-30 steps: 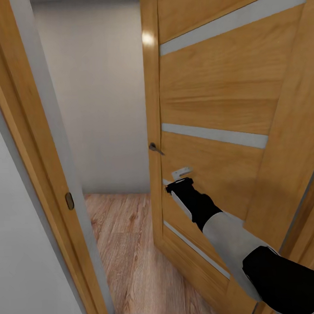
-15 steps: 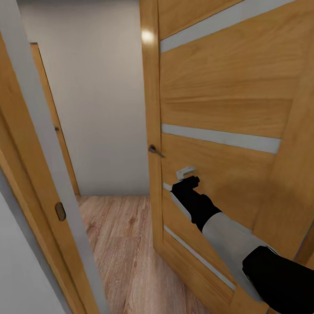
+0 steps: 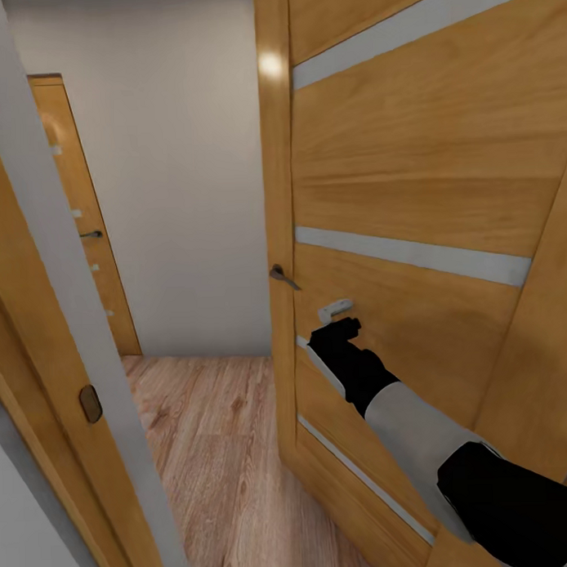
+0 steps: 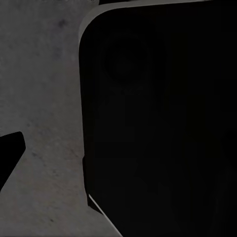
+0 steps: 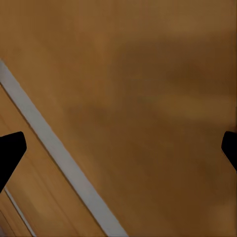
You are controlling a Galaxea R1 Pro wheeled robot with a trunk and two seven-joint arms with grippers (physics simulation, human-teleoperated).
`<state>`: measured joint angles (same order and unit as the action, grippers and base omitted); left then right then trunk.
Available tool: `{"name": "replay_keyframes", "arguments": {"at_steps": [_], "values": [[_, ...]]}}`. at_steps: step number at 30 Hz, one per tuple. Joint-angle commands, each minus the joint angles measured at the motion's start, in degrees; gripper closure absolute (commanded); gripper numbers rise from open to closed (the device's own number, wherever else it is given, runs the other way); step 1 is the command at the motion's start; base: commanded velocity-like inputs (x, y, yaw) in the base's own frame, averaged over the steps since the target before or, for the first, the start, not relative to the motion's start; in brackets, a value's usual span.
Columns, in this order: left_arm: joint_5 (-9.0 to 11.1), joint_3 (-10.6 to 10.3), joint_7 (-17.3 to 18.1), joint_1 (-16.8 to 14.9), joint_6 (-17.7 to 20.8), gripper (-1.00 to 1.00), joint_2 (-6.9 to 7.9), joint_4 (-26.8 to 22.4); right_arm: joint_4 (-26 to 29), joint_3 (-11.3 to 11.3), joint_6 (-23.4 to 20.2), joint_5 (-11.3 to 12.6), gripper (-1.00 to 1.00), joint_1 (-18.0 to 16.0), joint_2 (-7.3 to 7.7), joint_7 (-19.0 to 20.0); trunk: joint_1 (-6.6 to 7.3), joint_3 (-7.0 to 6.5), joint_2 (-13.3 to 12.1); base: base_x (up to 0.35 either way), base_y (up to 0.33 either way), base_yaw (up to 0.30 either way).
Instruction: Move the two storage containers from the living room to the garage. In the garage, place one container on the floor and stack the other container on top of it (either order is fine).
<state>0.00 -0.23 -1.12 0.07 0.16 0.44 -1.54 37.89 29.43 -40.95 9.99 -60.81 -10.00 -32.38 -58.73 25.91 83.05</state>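
Observation:
The storage containers are out of view. I stand in a doorway facing an orange-wood door (image 3: 394,181) with pale horizontal slits, partly swung open. My right gripper (image 3: 338,318) is pressed up to the door's face just below and right of the dark handle (image 3: 282,275). In the right wrist view the right gripper (image 5: 118,148) is open, its dark fingertips (image 5: 10,150) far apart with only door wood and a pale slit between them. In the left wrist view one dark fingertip (image 4: 10,153) of my left gripper hangs over grey concrete floor (image 4: 44,98), holding nothing.
The door frame (image 3: 62,267) with a latch plate (image 3: 90,403) stands close on the left. Beyond the gap lie light wood-plank flooring (image 3: 216,449), a white wall (image 3: 181,156) and another orange-wood door (image 3: 77,233). A dark panel of my own body (image 4: 158,118) is in the left wrist view.
The view has shifted forward, bringing the far orange-wood door into sight. The near door stands slightly wider open. My right gripper stays against its face.

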Motion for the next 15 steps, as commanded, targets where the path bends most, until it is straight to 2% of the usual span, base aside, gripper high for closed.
{"name": "replay_keyframes", "arguments": {"at_steps": [1,4,7,15], "values": [[0.0,0.0,-0.1,0.0,0.0,-1.00,0.00,-0.1,0.0,0.3,-0.5,-0.9,-1.00,-0.2,0.00,-0.7,0.00,0.05,0.0,0.003,0.000,0.000],[0.0,0.0,-0.1,0.0,0.0,-1.00,-0.05,-0.1,-1.2,0.4,-0.4,-2.1,-1.00,-0.8,0.00,-0.7,0.00,0.05,0.0,0.001,0.000,0.000],[-0.1,0.0,-0.1,0.0,0.0,-1.00,-0.18,-0.1,-4.7,0.4,0.1,-2.5,-1.00,-2.8,0.00,-0.8,0.00,0.05,0.0,0.000,0.000,0.000],[-0.1,0.0,-0.2,0.0,0.0,-1.00,-0.35,-0.1,-7.3,0.4,0.4,-2.6,-1.00,-4.1,0.00,-0.9,0.00,0.05,0.0,0.000,0.000,0.000]]}}
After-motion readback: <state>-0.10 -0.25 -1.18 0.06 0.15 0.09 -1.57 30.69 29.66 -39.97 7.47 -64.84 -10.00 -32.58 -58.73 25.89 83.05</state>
